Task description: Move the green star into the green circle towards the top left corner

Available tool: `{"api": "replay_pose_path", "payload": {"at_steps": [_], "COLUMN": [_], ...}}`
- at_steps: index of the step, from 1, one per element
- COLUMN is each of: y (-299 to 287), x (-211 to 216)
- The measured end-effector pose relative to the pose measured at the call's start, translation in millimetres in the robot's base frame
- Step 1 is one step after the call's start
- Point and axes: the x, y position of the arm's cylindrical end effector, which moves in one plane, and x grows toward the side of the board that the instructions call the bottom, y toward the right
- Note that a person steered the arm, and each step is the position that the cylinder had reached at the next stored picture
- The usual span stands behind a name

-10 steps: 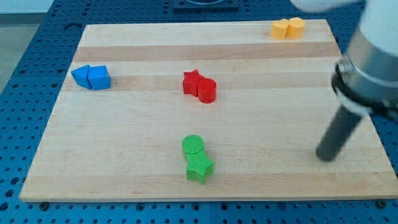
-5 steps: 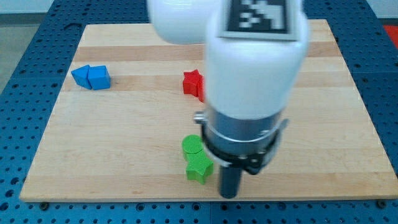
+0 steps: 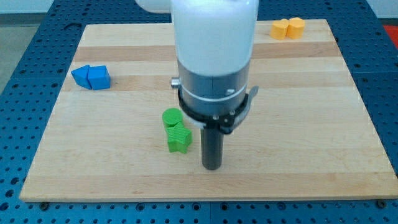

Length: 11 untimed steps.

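1. Two blue blocks (image 3: 91, 77) sit touching each other near the left edge of the wooden desk (image 3: 298, 124), at about 10 o'clock from the board's middle.
2. The green circle (image 3: 172, 117) touches the green star (image 3: 179, 140), the circle at 11 o'clock of the star.
3. My tip (image 3: 212, 167), a plain rod with nothing to open or close, stands just beside the star, at about 4 o'clock of it; whether it touches the star I cannot tell.
4. I judge the push to be under way: star and circle are already joined, well short of the top left corner.
5. Next, the tip needs to drive toward 10 o'clock, keeping behind the star so the pair does not slip sideways.
6. Two orange blocks (image 3: 288, 28) rest at 1 o'clock, near the far edge.
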Motion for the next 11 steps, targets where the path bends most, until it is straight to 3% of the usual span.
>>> {"api": "replay_pose_path", "payload": {"at_steps": [2,5,8,10,11], "y": [-43,-56,-110,-119,-119], "x": [-8,-80,-104,-143,-133]}}
